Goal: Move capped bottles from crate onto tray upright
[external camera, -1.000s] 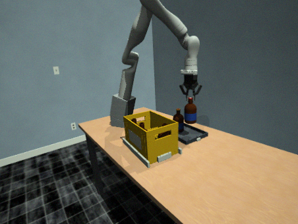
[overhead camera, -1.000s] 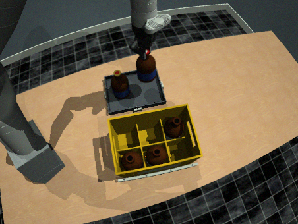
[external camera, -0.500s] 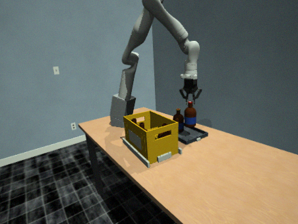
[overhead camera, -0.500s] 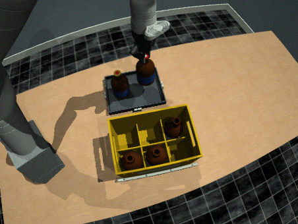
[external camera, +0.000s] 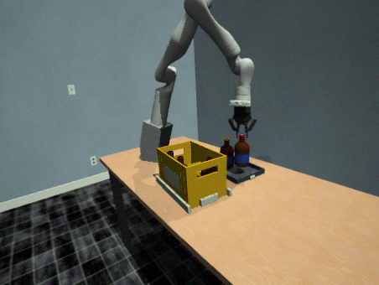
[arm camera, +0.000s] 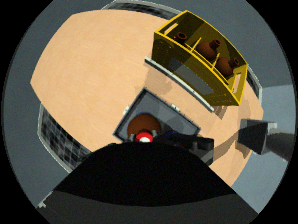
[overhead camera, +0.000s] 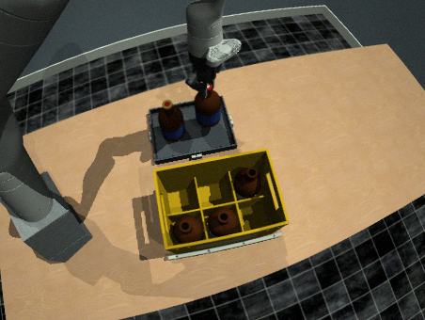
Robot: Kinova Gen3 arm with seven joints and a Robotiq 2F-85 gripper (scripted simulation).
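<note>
Dark tiled floor [overhead camera: 376, 254] [external camera: 63, 235] surrounds a pale wood-grain table [overhead camera: 338, 132] [external camera: 293, 218] [arm camera: 85, 55]. Yellow six-compartment crate [overhead camera: 267, 232] [external camera: 210, 189] [arm camera: 167, 52] stands level beside the shallow dark tray [overhead camera: 197, 146] [external camera: 251, 173] [arm camera: 145, 102], which also looks level.

Contents, top view: three open brown bottles in the crate, at lower left [overhead camera: 189, 230], lower middle [overhead camera: 224, 222] and upper right [overhead camera: 247, 183]. No capped bottle seen there. Gold-and-red-capped bottle [overhead camera: 171, 120] [external camera: 226, 152] upright on the tray.

Tool: Robotiq gripper [overhead camera: 207, 89] [external camera: 241, 135] [arm camera: 144, 137] clamped on the top of the red-capped brown bottle [overhead camera: 208, 105] [external camera: 241, 150] [arm camera: 143, 123], upright at the tray's far side, beside the other capped one. Base contact cannot be confirmed.

Step in hand, judged: final placement. Next: check that the base lies inside the tray rim, lower gently if any gap remains, release only once seated, then withdraw straight up. Risk: a base catching the rim, or hard downward pressure, could tilt or shift the loose tray. Open bottles stay put.

Red-capped bottle [overhead camera: 208, 109] [external camera: 241, 151] [arm camera: 144, 123] lower than before
</note>
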